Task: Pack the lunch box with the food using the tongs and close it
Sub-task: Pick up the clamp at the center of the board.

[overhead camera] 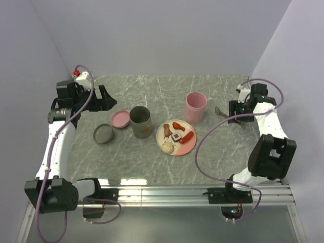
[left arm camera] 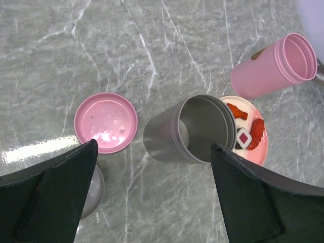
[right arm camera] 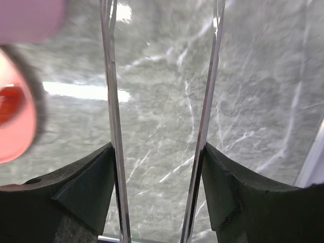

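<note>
The food lies on a cream-and-pink plate: red sausages, a brown piece, a beige bun and a dark square. The lunch box shows as an open grey can and an open pink can. My right gripper is part open around the silver tongs, and both tong arms touch its fingers. From above, the tongs point left from that gripper towards the pink can. My left gripper hangs open to the left of the grey can, holding nothing.
A pink lid and a grey lid lie left of the grey can. The pink can stands behind the plate. Walls close in the table at the back and on both sides.
</note>
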Robot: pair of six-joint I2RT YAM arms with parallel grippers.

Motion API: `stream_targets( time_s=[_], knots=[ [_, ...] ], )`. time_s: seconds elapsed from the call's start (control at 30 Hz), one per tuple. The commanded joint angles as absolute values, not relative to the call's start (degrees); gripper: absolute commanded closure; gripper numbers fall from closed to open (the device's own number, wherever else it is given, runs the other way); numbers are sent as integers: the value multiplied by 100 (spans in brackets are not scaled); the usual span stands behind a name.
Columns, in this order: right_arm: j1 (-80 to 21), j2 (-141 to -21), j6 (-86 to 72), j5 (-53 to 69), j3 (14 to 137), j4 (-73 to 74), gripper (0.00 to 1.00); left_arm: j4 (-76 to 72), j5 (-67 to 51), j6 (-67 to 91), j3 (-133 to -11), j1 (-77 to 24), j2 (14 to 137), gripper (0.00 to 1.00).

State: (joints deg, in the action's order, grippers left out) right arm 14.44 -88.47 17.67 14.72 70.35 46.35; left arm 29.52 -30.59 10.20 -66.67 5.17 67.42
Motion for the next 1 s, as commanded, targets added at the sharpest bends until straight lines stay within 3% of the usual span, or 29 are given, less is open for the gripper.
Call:
stream_targets(
  time_s=[0.0,0.43,0.77,0.97],
  knots=[
    [1512,-8526,1845,1793,7514,5219,30,3032,-3234,1020,-7022,519,6530,0],
    [1521,-7753,2293,2821,8551,6117,33,3111,-3832,879,-7075,519,6205,1],
    [1503,-6909,2619,3628,9219,6758,36,3269,-3621,861,-7303,519,6196,1],
    [1029,-6654,3058,4245,9229,7242,37,3480,-3718,782,-7488,519,6214,0]
  ],
)
